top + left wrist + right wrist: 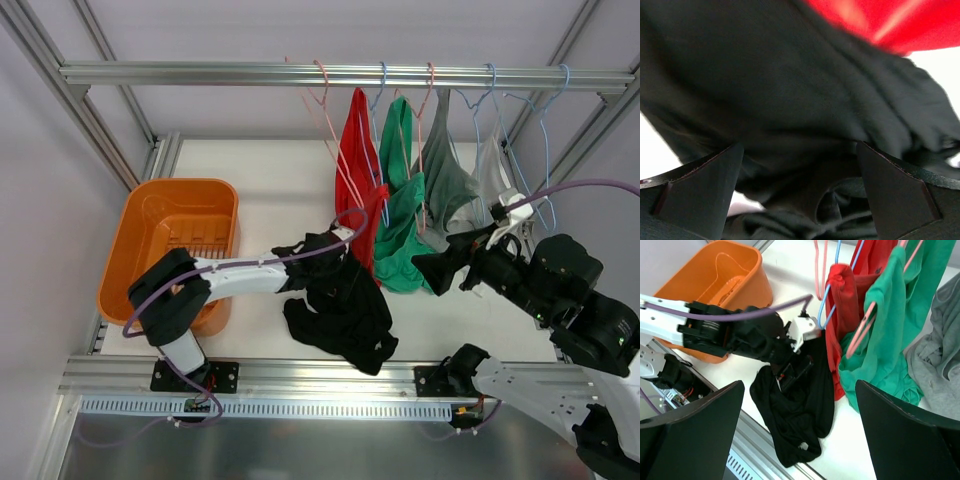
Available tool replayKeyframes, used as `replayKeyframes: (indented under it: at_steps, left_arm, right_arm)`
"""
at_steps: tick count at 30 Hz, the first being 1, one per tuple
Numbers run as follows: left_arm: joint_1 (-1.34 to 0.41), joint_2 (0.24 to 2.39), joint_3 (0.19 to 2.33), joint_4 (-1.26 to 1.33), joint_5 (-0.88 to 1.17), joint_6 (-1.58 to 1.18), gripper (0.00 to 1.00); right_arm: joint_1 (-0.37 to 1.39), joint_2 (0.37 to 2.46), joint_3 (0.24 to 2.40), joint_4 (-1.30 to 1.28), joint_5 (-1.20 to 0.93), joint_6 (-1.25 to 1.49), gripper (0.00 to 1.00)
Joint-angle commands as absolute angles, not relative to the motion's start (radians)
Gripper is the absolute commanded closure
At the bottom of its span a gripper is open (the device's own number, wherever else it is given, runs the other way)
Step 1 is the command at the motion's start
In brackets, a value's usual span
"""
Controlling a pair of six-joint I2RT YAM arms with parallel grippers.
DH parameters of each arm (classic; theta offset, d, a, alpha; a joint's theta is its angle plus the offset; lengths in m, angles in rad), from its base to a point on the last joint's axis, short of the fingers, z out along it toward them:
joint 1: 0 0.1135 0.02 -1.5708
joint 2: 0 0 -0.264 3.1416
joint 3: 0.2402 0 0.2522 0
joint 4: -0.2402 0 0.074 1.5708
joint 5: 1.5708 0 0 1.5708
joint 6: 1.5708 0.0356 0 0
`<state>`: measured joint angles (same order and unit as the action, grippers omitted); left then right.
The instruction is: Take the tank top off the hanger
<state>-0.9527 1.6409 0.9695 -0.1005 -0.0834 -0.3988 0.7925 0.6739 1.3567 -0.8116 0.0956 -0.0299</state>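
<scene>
A black tank top lies crumpled on the white table near the front rail, off any hanger. It also shows in the right wrist view. My left gripper is open right over its upper part. In the left wrist view black cloth fills the space between and beyond the spread fingers. My right gripper is open and empty, held above the table right of the green top; its wrist view looks down on the black top and the left gripper.
Red, green and grey tank tops hang on hangers from the metal rail. Bare pink and blue hangers hang beside them. An orange basket stands at the left.
</scene>
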Motion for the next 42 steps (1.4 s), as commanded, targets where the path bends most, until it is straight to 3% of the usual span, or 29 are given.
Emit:
replayKeyframes:
  at_steps: [1, 4, 5, 6, 7, 8, 11, 19, 24, 32, 42]
  left_arm:
    - [-1.009, 1.713, 1.006, -0.069, -0.123, -0.4, 0.01]
    - [-1.046, 1.746, 0.996, -0.067, -0.127, -0.439, 0.02]
    - [-1.055, 1.746, 0.983, -0.067, -0.136, -0.457, 0.08]
    - [-1.063, 1.741, 0.974, -0.066, -0.155, -0.468, 0.21]
    - [-1.077, 1.724, 0.965, -0.069, -0.169, -0.478, 0.52]
    - [-1.083, 1.707, 0.939, -0.068, -0.181, -0.501, 0.69]
    - [-1.115, 1.611, 0.875, -0.078, -0.245, -0.54, 1.0]
    - [-1.178, 1.19, 0.83, -0.302, -0.529, -0.61, 1.0]
    - [-1.177, 0.985, 0.939, -0.501, -0.704, -0.637, 1.0]
    - [-1.177, 0.95, 1.345, -0.693, -0.914, -0.465, 1.0]
    - [-1.164, 1.119, 1.842, -0.735, -1.277, -0.149, 1.0]
  right_arm:
    - [0.795, 0.649, 1.333, -0.816, 0.078, -0.021, 0.0]
    - [0.793, 0.643, 1.328, -0.824, 0.081, -0.028, 0.0]
    - [0.793, 0.641, 1.328, -0.822, 0.081, -0.028, 0.01]
    - [0.793, 0.644, 1.328, -0.822, 0.078, -0.028, 0.01]
    - [0.795, 0.644, 1.328, -0.822, 0.077, -0.029, 0.0]
    - [0.793, 0.649, 1.33, -0.821, 0.075, -0.031, 0.0]
    - [0.793, 0.652, 1.331, -0.821, 0.071, -0.034, 0.01]
    - [0.793, 0.638, 1.328, -0.821, 0.092, -0.044, 0.01]
    - [0.793, 0.64, 1.335, -0.819, 0.101, -0.046, 0.0]
    - [0.793, 0.649, 1.354, -0.816, 0.133, -0.064, 0.0]
    - [0.795, 0.67, 1.361, -0.799, 0.147, -0.075, 0.0]
